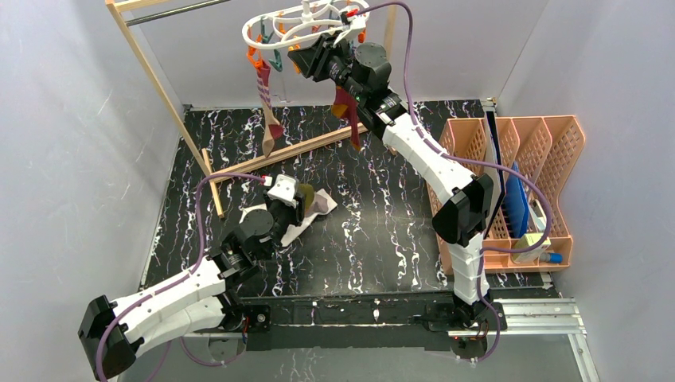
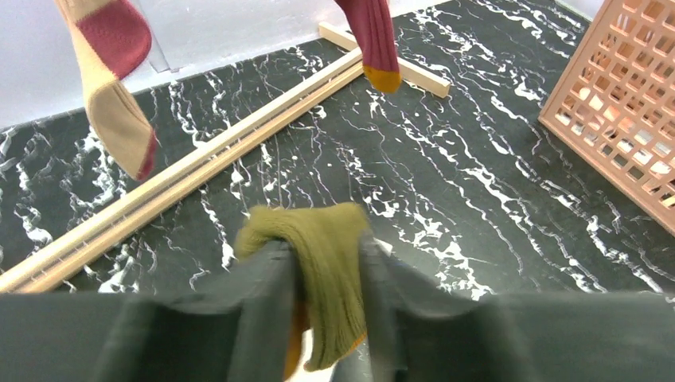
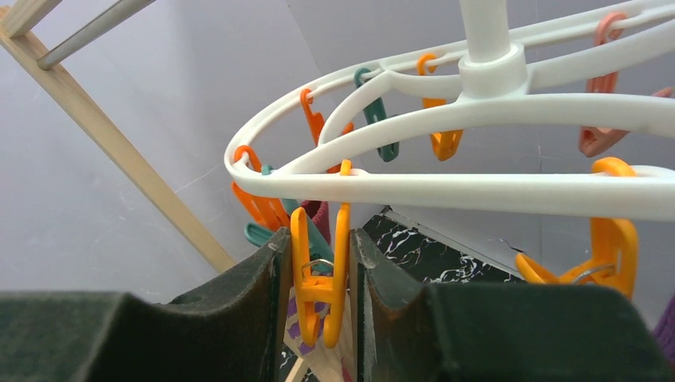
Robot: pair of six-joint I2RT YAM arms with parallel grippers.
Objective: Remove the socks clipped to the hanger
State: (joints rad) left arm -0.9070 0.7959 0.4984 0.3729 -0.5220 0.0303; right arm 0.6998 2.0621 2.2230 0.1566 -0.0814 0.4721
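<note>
The white oval hanger (image 1: 302, 28) hangs at the top of the wooden rack; its rings show in the right wrist view (image 3: 446, 187). My right gripper (image 1: 301, 54) is raised to it, and in its wrist view it (image 3: 318, 270) is shut on an orange peg (image 3: 320, 274). A tan and purple striped sock (image 3: 322, 338) hangs just behind that peg. A tan and maroon sock (image 1: 267, 119) and a maroon sock with an orange toe (image 1: 347, 111) hang below. My left gripper (image 1: 297, 199) is low over the table, opening to let go of an olive sock (image 2: 326, 270).
White socks (image 1: 320, 204) lie on the black marbled table beside the left gripper. The wooden rack's base bar (image 1: 278, 155) crosses the far table; its post (image 1: 155, 79) slants at left. A peach basket rack (image 1: 517, 183) stands at the right.
</note>
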